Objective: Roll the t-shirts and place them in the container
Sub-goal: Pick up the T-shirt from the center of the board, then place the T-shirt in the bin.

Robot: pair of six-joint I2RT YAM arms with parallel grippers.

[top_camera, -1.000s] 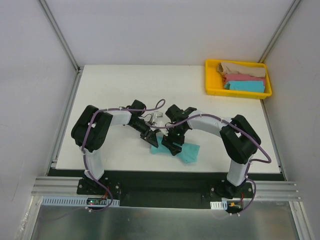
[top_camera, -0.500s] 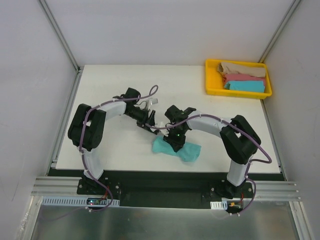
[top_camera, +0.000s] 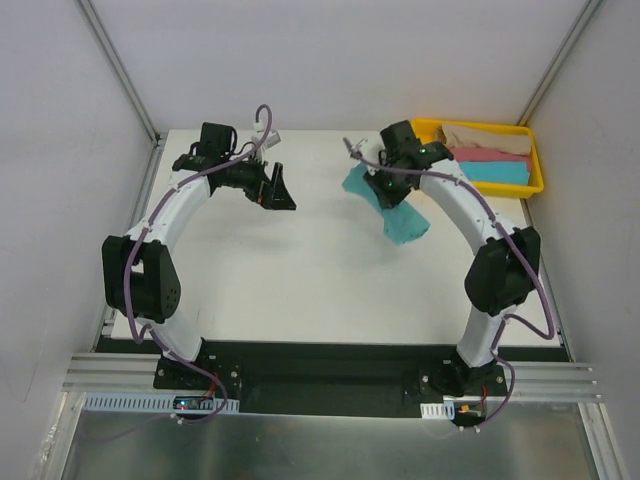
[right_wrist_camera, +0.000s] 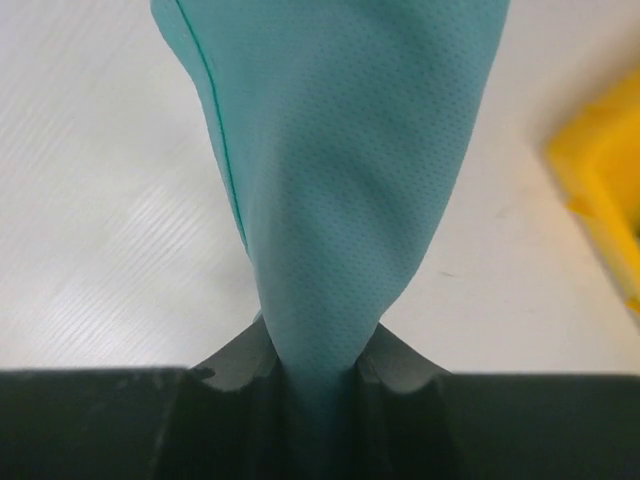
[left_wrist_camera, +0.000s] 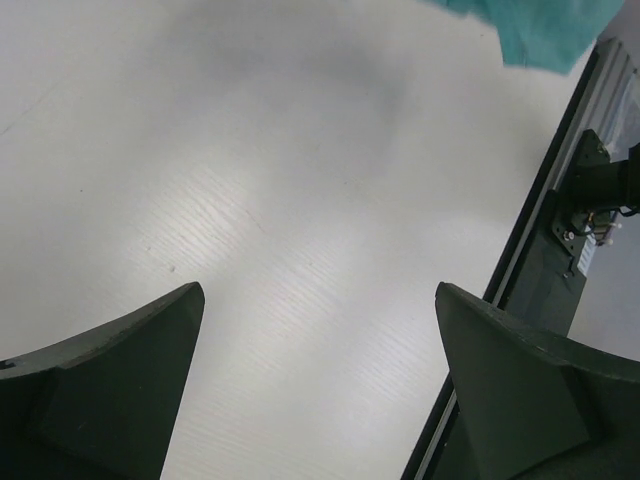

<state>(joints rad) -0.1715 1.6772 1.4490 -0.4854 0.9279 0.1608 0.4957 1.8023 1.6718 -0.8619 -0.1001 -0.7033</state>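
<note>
A teal t-shirt (top_camera: 400,222) hangs bunched above the table's far right part, a short way left of the tray. My right gripper (top_camera: 372,182) is shut on its upper end. In the right wrist view the teal cloth (right_wrist_camera: 340,150) runs straight out from between the right gripper's (right_wrist_camera: 315,350) closed fingers. My left gripper (top_camera: 278,190) is lifted over the far left-centre of the table, open and holding nothing. In the left wrist view its fingers (left_wrist_camera: 110,380) stand wide apart over bare table, and a corner of the teal t-shirt (left_wrist_camera: 540,30) shows at the top right.
A yellow tray (top_camera: 500,189) sits at the far right corner with tan (top_camera: 485,137), pink (top_camera: 490,156) and sky-blue (top_camera: 490,172) t-shirts folded in it. Its yellow edge (right_wrist_camera: 605,190) lies close to the right of the hanging cloth. Grey walls enclose the table.
The left gripper let go of the teal t-shirt, opened wide and swung toward the far side. The right gripper closed on the shirt and lifted it from the near centre toward the tray.
</note>
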